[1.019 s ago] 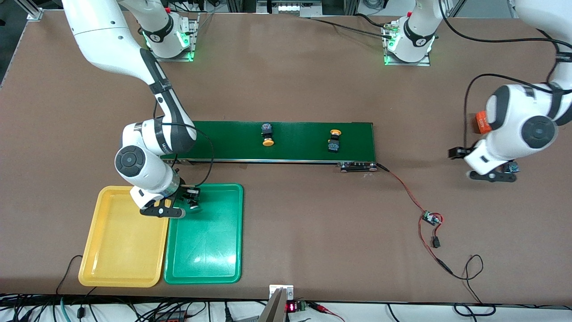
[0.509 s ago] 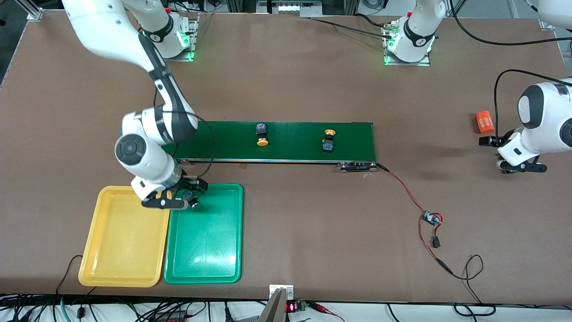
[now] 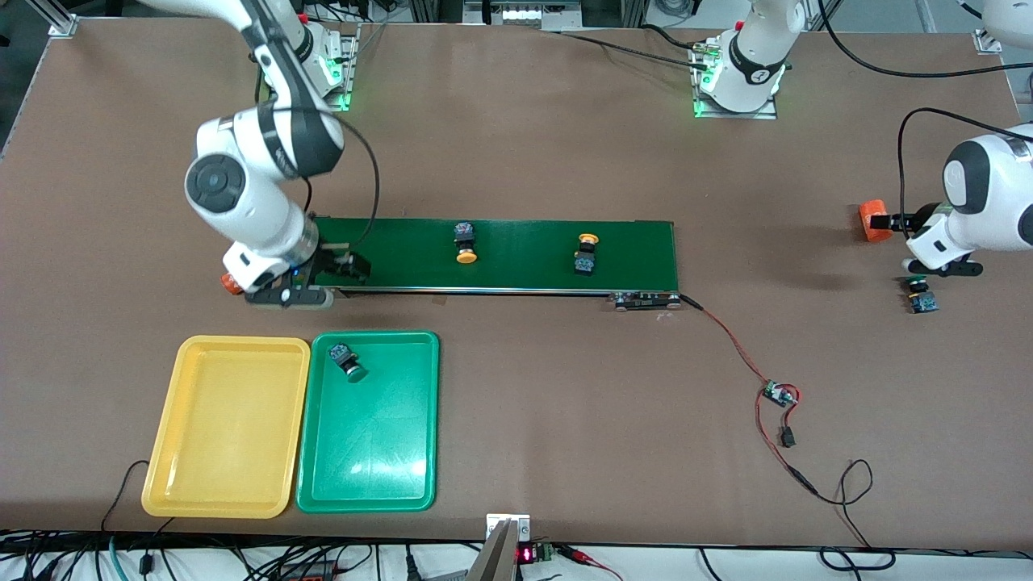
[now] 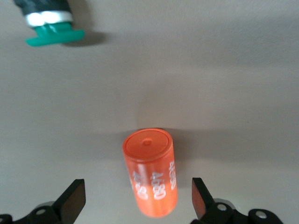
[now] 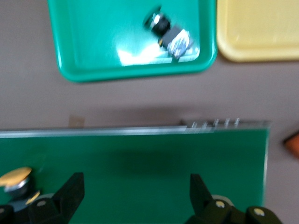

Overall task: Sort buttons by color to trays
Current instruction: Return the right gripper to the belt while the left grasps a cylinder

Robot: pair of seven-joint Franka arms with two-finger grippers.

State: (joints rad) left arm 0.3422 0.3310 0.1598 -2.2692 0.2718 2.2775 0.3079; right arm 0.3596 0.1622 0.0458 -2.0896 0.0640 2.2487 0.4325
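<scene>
Hovering over the right arm's end of the conveyor belt [image 3: 516,254], the right gripper [image 3: 311,278] has its jaws spread wide and carries nothing. 1 green-capped button [image 3: 345,360] lies on its side in the green tray [image 3: 371,484], near the corner closest to the belt, and the yellow tray [image 3: 218,484] sits just beside it. 2 yellow-capped buttons ride the belt: one [image 3: 465,242] near the middle, the other [image 3: 586,252] toward the left arm's end. At that end of the table the left gripper [image 4: 138,200] hangs with jaws wide over an orange cylinder [image 4: 152,179] lying on the table [image 3: 524,145], holding nothing. A second green-capped button [image 3: 921,295] rests on the table just beside it, nearer the front camera than the cylinder.
</scene>
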